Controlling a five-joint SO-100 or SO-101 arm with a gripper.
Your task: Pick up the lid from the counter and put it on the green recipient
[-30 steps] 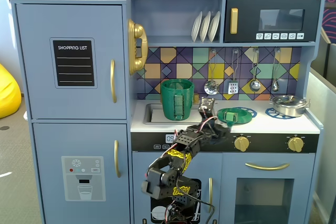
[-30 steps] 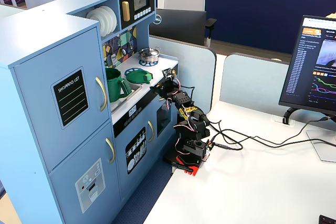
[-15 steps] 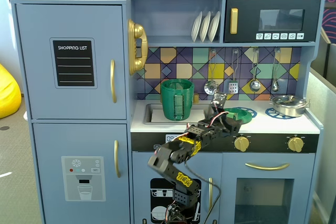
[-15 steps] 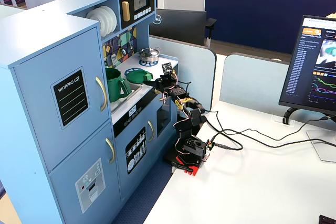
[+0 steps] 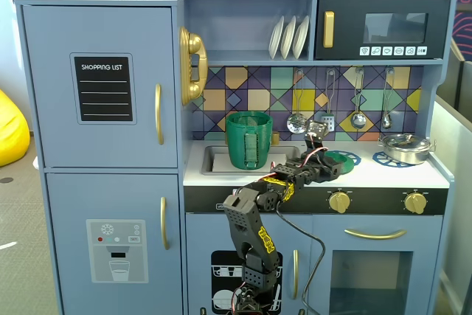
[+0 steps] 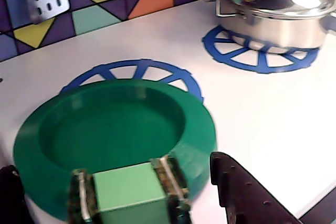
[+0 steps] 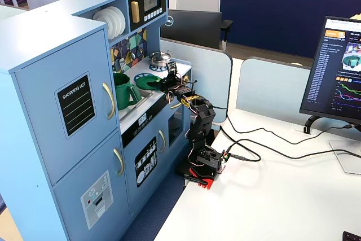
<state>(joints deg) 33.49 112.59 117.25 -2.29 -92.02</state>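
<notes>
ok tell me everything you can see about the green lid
The green lid is a round, flat disc of matte dark-green plastic with a wide rim around a shallow sunken middle. A paler green strap-like block sits at its near edge in the wrist view. It lies over a blue burner ring on the white counter. The claw straddles that near edge; whether it grips is unclear.

This is an office or lab workspace, not a real kitchen. A blue toy kitchen (image 7: 84, 117) stands against a white tabletop (image 7: 282, 196) carrying a computer monitor (image 7: 338, 69). Low grey desk partitions (image 7: 271, 86) and an office chair (image 7: 197, 9) stand behind.
</notes>
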